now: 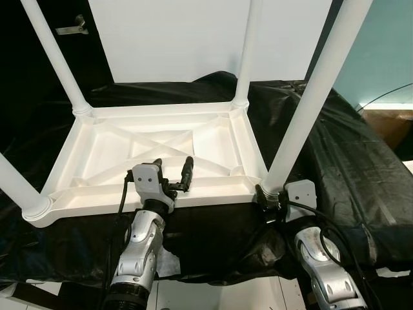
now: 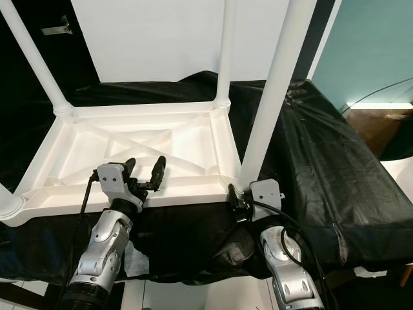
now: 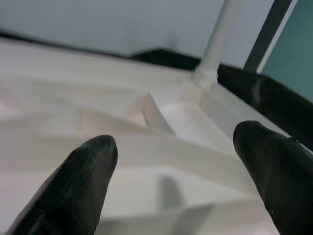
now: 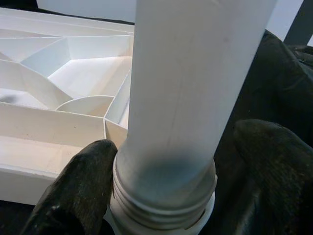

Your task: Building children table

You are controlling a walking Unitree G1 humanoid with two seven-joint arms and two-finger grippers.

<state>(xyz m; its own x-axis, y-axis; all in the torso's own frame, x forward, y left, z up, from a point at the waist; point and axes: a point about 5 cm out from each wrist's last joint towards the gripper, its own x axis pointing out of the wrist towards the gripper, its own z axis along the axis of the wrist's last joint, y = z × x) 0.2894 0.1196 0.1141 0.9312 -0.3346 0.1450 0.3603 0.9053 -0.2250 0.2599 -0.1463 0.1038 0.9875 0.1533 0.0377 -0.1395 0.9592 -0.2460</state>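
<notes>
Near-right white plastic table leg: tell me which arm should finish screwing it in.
Right. The right gripper already straddles the base of the near-right white plastic table leg, whose threads show above the socket. The left gripper hovers open over the upturned white tabletop's rim.

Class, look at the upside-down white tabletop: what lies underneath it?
A black cloth spreads beneath the tabletop, draping over the edges. Whatever supports the cloth is covered and cannot be seen.

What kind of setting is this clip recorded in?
Probably an indoor workspace set up for assembly, not a lived-in room: a black sheet drapes the work surface, a white panel stands behind, and a white table top lies upside down.
</notes>
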